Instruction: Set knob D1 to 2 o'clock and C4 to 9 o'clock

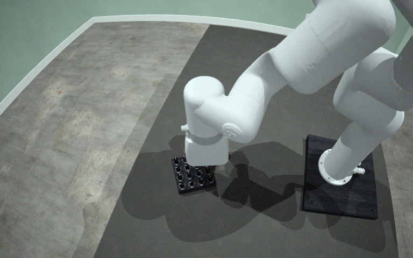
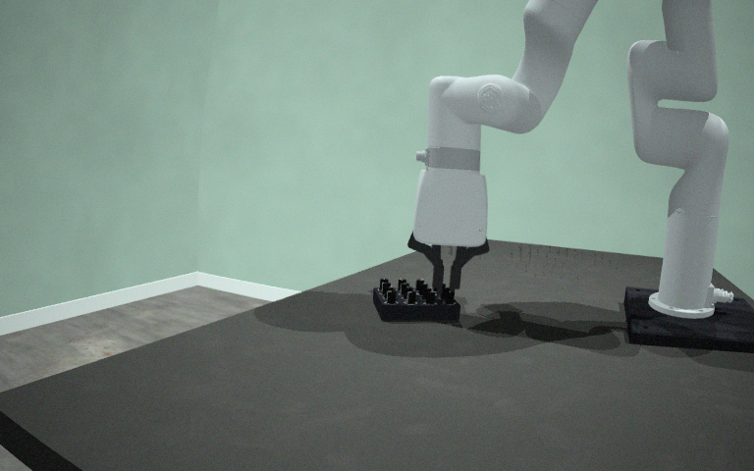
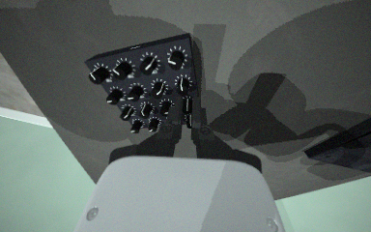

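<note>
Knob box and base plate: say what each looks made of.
Knob box: looks like matte black plastic, uniform and unreflective, with white printed marks. Base plate: dark, faintly streaked surface with corner screws, perhaps painted wood or brushed metal; hard to tell which.

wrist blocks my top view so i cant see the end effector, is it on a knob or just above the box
Observer: On one. In the wrist view the end effector is shut on a knob in an edge column of the knob box. Its label is unreadable.
Operator: is the box tipping at all
Observer: No. The exterior view shows it sitting level on the table.
Operator: and the approach angle
Observer: In the exterior view the fingers point straight down onto the box.
</note>
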Robot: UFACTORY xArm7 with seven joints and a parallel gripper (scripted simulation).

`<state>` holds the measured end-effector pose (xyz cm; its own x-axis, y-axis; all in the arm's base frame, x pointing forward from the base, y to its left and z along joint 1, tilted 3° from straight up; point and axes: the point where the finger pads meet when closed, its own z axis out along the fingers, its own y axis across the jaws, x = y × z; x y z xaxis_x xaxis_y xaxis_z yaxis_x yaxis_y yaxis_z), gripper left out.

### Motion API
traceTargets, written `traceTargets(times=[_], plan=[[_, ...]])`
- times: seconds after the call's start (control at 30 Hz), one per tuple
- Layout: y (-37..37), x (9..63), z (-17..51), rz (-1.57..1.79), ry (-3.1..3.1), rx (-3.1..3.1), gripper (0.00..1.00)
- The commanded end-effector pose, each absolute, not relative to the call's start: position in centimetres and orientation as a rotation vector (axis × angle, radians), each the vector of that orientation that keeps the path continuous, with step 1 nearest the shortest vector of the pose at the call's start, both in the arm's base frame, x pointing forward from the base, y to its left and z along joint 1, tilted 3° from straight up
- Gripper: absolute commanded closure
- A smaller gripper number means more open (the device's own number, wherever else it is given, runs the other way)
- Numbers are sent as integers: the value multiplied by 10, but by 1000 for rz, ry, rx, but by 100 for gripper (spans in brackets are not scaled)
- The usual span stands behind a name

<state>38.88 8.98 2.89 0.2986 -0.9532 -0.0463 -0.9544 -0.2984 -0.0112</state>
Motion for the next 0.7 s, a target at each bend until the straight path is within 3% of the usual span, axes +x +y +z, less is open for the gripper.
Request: traceTargets(times=[0.0, 0.67], plan=[[90, 390, 30, 48, 1759, -2550, 92], [90, 390, 30, 42, 1529, -2692, 92]])
